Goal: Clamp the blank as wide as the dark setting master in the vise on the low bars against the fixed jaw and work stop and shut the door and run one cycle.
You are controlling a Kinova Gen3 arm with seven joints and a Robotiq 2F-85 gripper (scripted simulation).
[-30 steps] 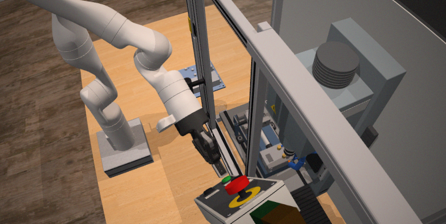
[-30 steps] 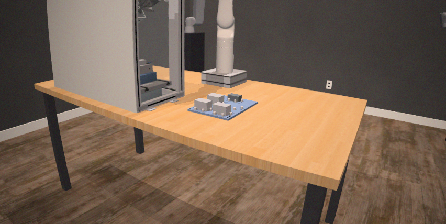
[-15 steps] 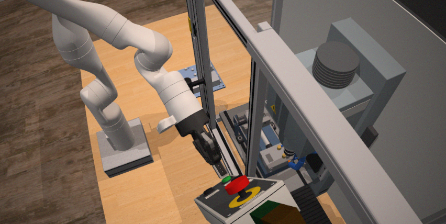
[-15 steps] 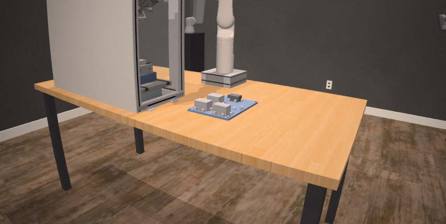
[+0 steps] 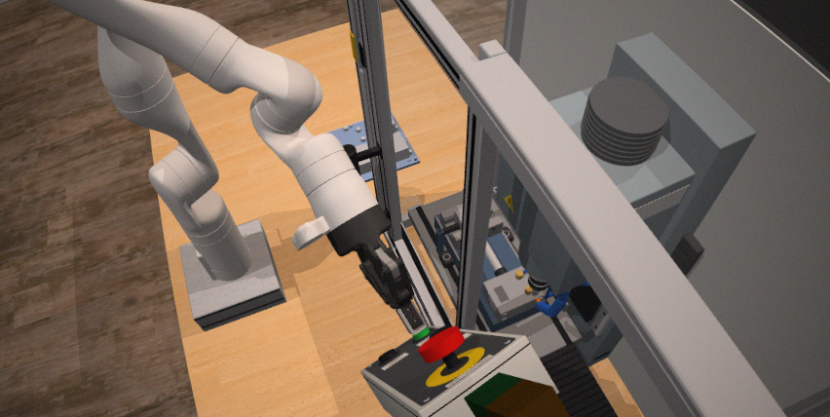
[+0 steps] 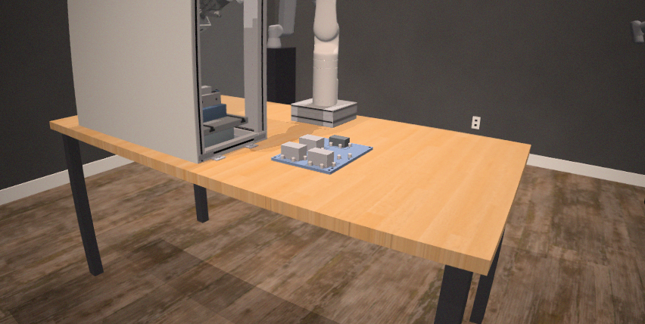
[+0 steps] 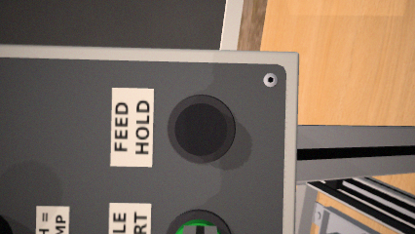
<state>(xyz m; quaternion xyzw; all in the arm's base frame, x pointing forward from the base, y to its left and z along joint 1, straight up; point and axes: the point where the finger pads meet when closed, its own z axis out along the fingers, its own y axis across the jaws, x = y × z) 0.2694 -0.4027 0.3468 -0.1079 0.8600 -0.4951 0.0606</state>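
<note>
— How does the light fall in the top view?
— Evenly and fairly warm on the pale wooden table, with soft brown shadows beside the white jointed robot arm.
— And the exterior view?
— The dark grey wall stays dim; the tabletop is brighter.
— Any glare or blur?
— Little glare; fine grain shows on the wall. In the wrist view, the round black button casts a soft shadow towards the lower right, and its lettering reads sharply.
</note>
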